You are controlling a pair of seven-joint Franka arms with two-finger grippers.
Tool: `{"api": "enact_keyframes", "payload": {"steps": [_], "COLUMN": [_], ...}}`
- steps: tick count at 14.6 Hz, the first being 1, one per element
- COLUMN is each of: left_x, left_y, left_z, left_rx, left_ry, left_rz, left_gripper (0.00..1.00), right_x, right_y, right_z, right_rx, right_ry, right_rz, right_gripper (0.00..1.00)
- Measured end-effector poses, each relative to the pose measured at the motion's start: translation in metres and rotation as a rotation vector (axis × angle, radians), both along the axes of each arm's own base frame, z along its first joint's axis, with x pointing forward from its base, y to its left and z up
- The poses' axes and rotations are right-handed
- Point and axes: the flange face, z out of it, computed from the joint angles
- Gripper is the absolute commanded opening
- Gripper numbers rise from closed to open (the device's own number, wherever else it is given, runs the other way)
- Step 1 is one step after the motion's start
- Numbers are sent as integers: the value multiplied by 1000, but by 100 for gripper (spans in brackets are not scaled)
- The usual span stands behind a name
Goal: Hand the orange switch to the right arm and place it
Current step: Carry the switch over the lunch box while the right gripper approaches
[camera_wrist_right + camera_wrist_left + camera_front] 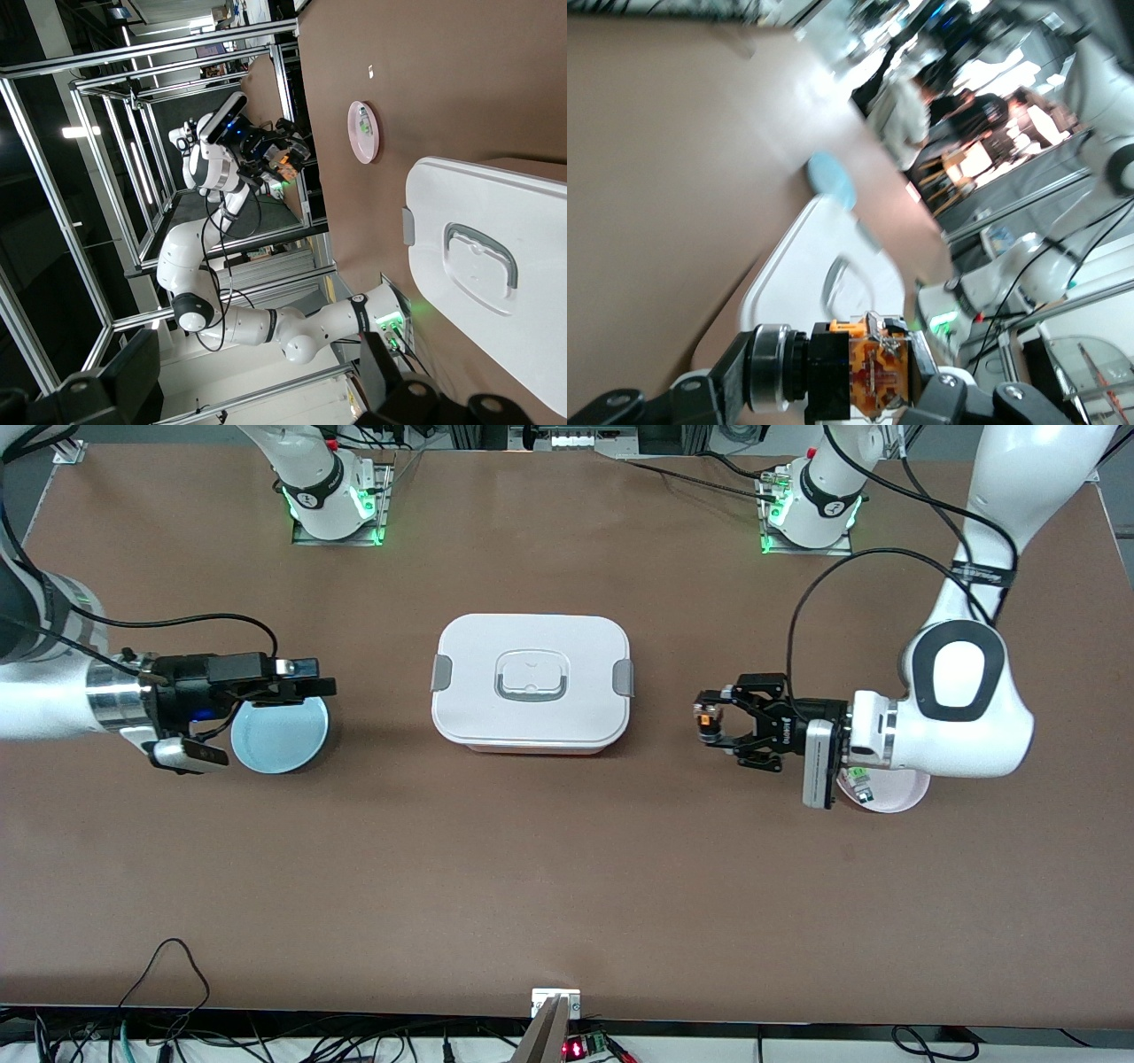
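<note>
My left gripper is shut on the orange switch and holds it sideways in the air over the table, between the white lidded box and the pink plate. In the left wrist view the switch shows its black body and its orange and copper end, clamped between the fingers. My right gripper is open and empty over the rim of the light blue plate. In the right wrist view its fingers stand wide apart, and the left gripper with the switch shows far off.
The white box with a grey handle and side clips stands at the table's middle. A small clear part with a green top lies on the pink plate, which also shows in the right wrist view. The blue plate also shows in the left wrist view.
</note>
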Motion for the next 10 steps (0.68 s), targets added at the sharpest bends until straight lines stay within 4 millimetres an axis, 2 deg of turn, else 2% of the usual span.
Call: {"api": "enact_keyframes", "payload": {"steps": [3, 4, 7, 10], "left_x": [3, 3, -13, -50], "left_y": [-39, -59, -137, -214], "left_z": [10, 10, 3, -2], "left_rx": [-151, -194, -329, -427], "left_ry": [-166, -241, -422, -489], "left_rz": [57, 94, 240, 348], "left_gripper": [0, 0, 0, 0], "right_x": [-3, -4, -8, -14], "right_y": [17, 25, 57, 95], "right_z": [-9, -10, -13, -14], "right_rx": [-2, 5, 8, -12], "right_ry": [23, 27, 44, 92], "right_rz": [0, -3, -7, -9], "right_gripper": [100, 100, 100, 100]}}
